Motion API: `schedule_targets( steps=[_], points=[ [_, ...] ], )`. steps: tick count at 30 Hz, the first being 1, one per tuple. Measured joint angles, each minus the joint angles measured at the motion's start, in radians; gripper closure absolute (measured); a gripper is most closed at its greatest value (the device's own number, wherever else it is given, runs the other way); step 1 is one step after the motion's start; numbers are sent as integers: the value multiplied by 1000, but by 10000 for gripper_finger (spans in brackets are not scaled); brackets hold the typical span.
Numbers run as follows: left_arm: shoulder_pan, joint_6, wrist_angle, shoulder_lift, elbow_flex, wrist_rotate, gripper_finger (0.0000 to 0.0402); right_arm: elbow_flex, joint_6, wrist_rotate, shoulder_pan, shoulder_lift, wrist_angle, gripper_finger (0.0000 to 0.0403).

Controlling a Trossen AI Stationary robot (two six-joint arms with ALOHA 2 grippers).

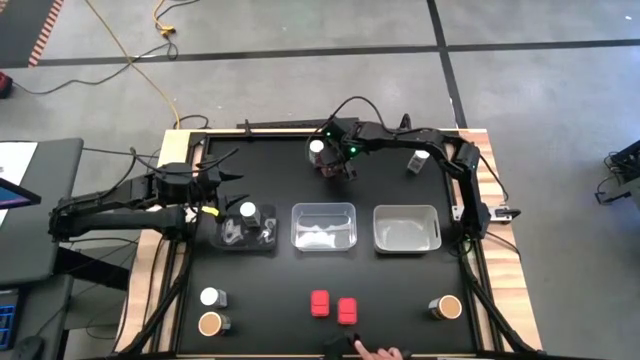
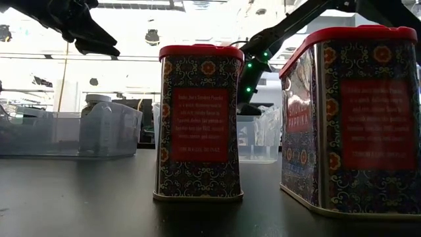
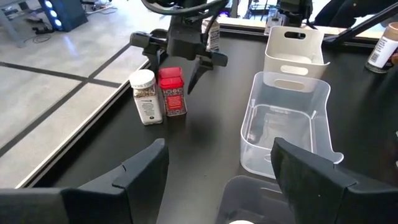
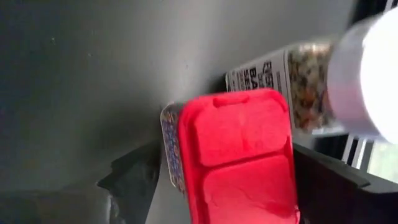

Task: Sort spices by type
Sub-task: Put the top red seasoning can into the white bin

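right hand (image 1: 337, 168): lowered over a red tin (image 3: 172, 91) at the far edge of the counter (image 1: 380, 290); fingers spread to either side of the tin, contact cannot be told from the frames
red tin: upright on the counter, just beside a white-cap jar (image 3: 145, 96); red lid (image 4: 239, 155) seen between the right fingers in the right wrist view
left hand (image 1: 215, 213): held over the left tray (image 1: 247, 231), fingers part open, nothing gripped
left tray: one white-cap jar (image 1: 249, 211) seen inside
middle tray (image 1: 324, 226): clear, between the left tray and the right tray (image 1: 407, 229)
red tins, near edge: two (image 1: 319, 302) (image 1: 347, 310), side by side, upright
jars, near-left corner: one white-cap (image 1: 211, 297), one tan-top (image 1: 210, 323), just beside each other
jar, near-right: tan-top (image 1: 448, 307), alone
jar, far-right: white-cap (image 1: 416, 161), upright near the right arm
person: a hand (image 1: 380, 352) seen at the near edge of the counter
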Motion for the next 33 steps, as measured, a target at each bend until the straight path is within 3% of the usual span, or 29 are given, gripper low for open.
schedule_targets(
  steps=[8,18,24,33],
  points=[
    [0,4,0,0,0,0,131,0,61,1,5,0,-21,110],
    [0,4,0,0,0,0,131,0,111,3,22,-29,-53,132],
    [0,5,0,0,0,0,131,0,160,3,19,-88,-63,164],
    [0,23,0,0,0,0,131,-2,245,3,24,-110,-155,165]
  ],
)
